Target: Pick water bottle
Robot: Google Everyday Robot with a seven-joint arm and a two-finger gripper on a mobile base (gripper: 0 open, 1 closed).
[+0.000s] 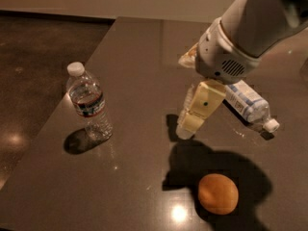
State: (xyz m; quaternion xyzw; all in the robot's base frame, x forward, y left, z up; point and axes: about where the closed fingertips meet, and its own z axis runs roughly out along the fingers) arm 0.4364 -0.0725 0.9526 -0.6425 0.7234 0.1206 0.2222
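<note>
The water bottle (89, 105) stands upright near the table's left edge: small, clear and ribbed, with a white cap and a narrow dark label band. My gripper (188, 123) hangs over the middle of the table, well to the right of the bottle and apart from it. It holds nothing that I can see.
A second bottle (248, 104) with a wide white and light-blue label lies on its side at the right, partly behind my arm. An orange (218, 193) sits near the front. The dark table (139, 57) ends at its left edge close by the standing bottle.
</note>
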